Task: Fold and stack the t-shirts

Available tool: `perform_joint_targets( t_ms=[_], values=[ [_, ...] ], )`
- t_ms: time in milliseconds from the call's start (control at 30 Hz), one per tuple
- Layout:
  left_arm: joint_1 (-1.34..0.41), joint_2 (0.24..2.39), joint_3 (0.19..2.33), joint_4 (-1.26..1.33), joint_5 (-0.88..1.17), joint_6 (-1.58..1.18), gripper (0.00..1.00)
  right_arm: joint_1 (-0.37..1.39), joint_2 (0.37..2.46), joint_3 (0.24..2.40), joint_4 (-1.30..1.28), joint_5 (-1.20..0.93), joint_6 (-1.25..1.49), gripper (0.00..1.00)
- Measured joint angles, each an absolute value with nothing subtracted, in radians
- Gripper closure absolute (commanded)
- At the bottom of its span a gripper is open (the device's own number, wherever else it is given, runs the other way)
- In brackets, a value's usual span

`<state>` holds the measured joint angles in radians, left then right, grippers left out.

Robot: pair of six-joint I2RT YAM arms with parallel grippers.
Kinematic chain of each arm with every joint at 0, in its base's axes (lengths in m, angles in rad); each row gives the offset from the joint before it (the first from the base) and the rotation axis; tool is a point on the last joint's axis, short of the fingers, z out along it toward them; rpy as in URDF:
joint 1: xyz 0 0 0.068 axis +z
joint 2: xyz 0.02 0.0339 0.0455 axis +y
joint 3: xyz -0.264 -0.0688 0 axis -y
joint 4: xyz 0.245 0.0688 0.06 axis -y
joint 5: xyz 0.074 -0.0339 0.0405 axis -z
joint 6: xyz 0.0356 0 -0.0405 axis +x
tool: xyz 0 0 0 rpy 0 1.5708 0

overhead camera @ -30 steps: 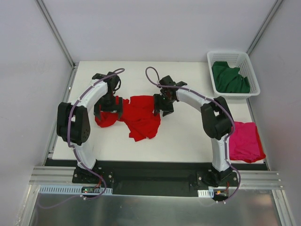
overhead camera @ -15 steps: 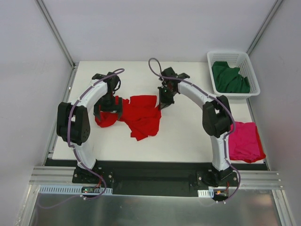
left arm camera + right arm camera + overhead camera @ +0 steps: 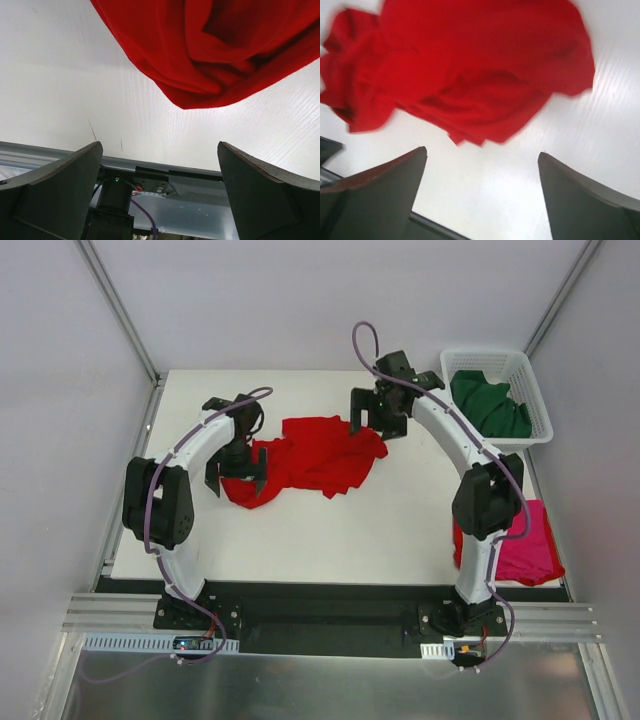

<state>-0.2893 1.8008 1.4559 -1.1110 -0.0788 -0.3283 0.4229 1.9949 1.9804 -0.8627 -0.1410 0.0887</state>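
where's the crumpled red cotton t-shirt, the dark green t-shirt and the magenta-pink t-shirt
crumpled red cotton t-shirt (image 3: 315, 455), top view, middle
dark green t-shirt (image 3: 488, 405), top view, upper right
magenta-pink t-shirt (image 3: 530, 540), top view, right half

White-shelled left arm (image 3: 192, 443) and right arm (image 3: 450, 435), black joint housings, purple cables (image 3: 360, 340), dark grey wedge fingers (image 3: 55, 185).

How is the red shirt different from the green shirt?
The red shirt lies spread out on the table; the green shirt sits bunched inside the white basket. The red shirt is bright, the green shirt dark. Both are crumpled, neither folded.
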Motion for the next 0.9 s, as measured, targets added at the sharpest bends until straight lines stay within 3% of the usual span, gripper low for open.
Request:
perform_joint_targets(
  t_ms=[300, 500, 700, 900],
  values=[
    [-0.31, 1.81, 1.464, -1.111, -0.062, -0.329, 0.01, 0.451, 1.853, 1.549, -0.793, -0.183, 0.101, 0.04],
    [-0.328, 1.83, 1.477, -1.105, -0.051, -0.332, 0.01, 0.524, 1.81, 1.396, -0.693, -0.22, 0.107, 0.04],
    [-0.328, 1.83, 1.477, -1.105, -0.049, -0.332, 0.01, 0.584, 1.874, 1.385, -0.568, -0.262, 0.101, 0.04],
    [-0.328, 1.8, 1.452, -1.092, 0.004, -0.344, 0.01, 0.574, 2.015, 1.509, -0.561, -0.219, 0.088, 0.04]
  ],
)
